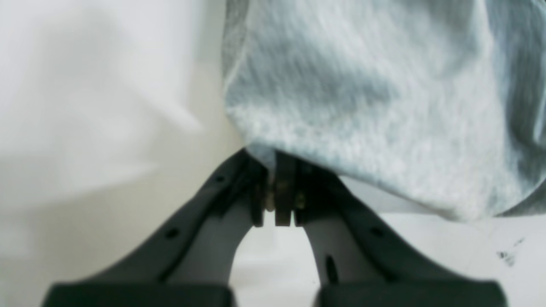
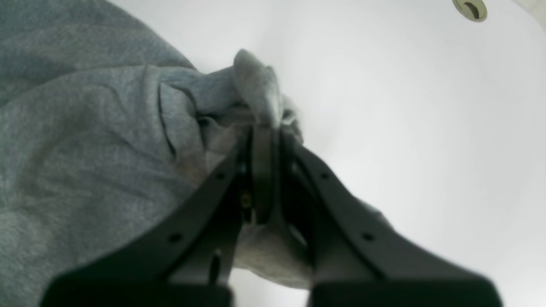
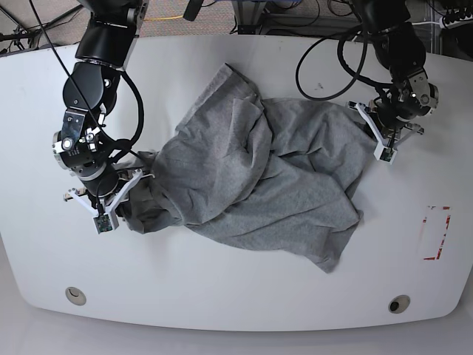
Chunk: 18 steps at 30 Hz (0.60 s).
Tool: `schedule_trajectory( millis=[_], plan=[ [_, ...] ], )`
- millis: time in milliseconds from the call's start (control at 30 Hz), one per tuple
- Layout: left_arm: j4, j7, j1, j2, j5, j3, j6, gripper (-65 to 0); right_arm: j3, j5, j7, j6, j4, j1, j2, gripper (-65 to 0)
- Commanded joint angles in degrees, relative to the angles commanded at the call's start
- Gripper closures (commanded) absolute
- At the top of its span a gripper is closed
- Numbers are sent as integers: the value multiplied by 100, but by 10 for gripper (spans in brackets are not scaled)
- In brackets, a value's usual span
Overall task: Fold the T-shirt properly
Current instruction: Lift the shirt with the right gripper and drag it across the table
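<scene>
A crumpled grey T-shirt [image 3: 259, 177] lies spread across a white table [image 3: 222, 281], stretched between two robot claws. The left gripper [image 1: 275, 170] is clamped on a cloth edge, the fabric hanging just beyond its tips. The right gripper [image 2: 260, 128] pinches a bunched fold, with the shirt piled beside it.
</scene>
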Motion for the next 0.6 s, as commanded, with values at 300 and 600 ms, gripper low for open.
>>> schedule_trajectory(
  millis=[300, 600],
  plan=[
    [1723, 35, -35, -9, 9, -237, 0, 0, -9, 0, 0, 0, -712, 686, 9, 0],
    [2295, 993, -853, -413, -9, -369, 0, 0, -88, -18, -18, 0, -747, 1556, 35, 0]
  ],
)
